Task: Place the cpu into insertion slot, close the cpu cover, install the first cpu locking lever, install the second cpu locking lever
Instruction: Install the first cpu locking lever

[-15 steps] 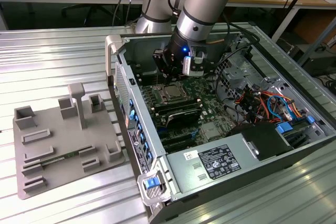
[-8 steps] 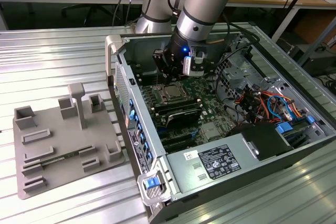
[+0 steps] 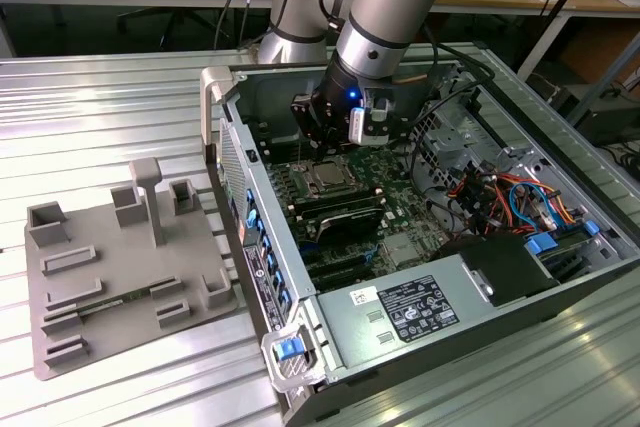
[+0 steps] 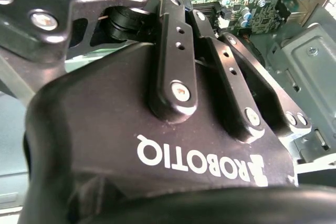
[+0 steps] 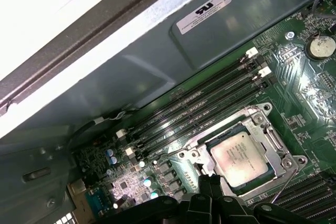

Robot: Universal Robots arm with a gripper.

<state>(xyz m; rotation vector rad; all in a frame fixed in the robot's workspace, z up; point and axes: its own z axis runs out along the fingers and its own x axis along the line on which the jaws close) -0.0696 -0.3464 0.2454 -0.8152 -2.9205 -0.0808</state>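
Starting at the exterior view's left: seeing a grey tray (image 3: 120,267) lying well apart from the gripper (image 3: 322,145). Reaching down into the open computer case (image 3: 235,157) with the arm (image 3: 395,7), hiding some of the green board (image 3: 400,212) behind it. Holding the fingers (image 5: 206,186) pressed together, with nothing showing between them and only the tips poking into the first wrist view. Finding the cpu (image 5: 242,157) just beside those tips, sitting in the insertion slot (image 5: 261,180), with the cpu cover (image 5: 226,132) lying flat around it. Spotting a thin wire lever (image 5: 287,182) near the gripper, cut off at the edge, too hard to tell if hooked. Ending with coloured wires (image 3: 505,197) farther from the gripper, toward the exterior view's right.
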